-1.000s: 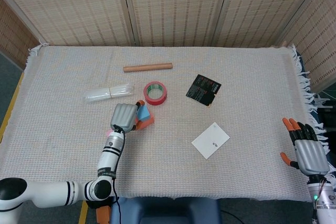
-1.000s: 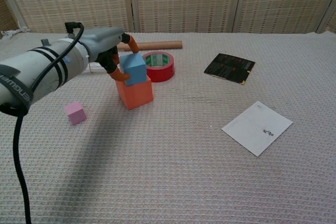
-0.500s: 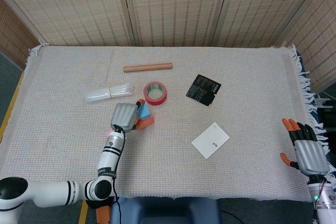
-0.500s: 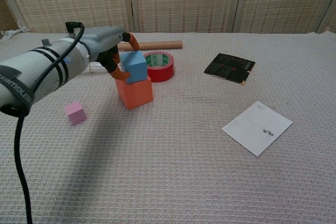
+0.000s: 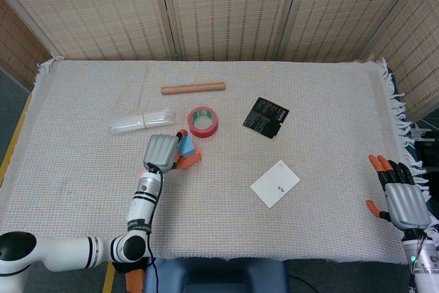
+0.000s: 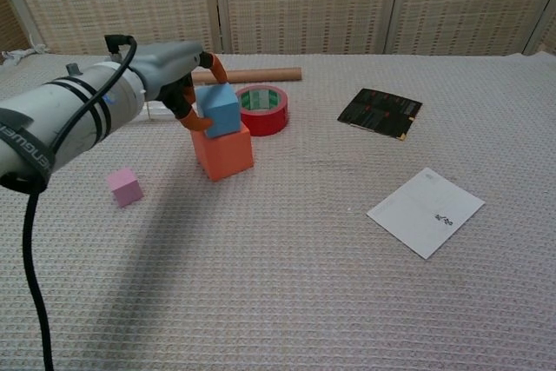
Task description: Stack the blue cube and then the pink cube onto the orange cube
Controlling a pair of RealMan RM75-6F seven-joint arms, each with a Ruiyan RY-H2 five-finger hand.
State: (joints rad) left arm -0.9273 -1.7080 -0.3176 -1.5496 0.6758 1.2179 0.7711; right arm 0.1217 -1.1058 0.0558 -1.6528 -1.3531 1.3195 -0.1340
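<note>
The blue cube [image 6: 221, 110] sits on top of the orange cube [image 6: 223, 153], left of the table's middle. My left hand [image 6: 174, 77] pinches the blue cube between a fingertip over its top back edge and the thumb at its lower left side. In the head view the left hand [image 5: 160, 151] covers part of the blue cube [image 5: 186, 146] and the orange cube [image 5: 193, 160]. The pink cube [image 6: 124, 186] lies alone on the cloth, nearer me and to the left of the stack. At the table's near right edge my right hand [image 5: 401, 197] hangs with its fingers spread, holding nothing.
A red tape roll [image 6: 263, 109] lies just behind and right of the stack. A cardboard tube [image 6: 252, 75] lies further back, and a clear plastic bundle [image 5: 140, 122] to the left. A black packet [image 6: 380, 112] and a white card [image 6: 426, 212] lie to the right.
The blue cube has shifted very slightly on the orange cube, still in my left hand's pinch. The right hand has not moved.
</note>
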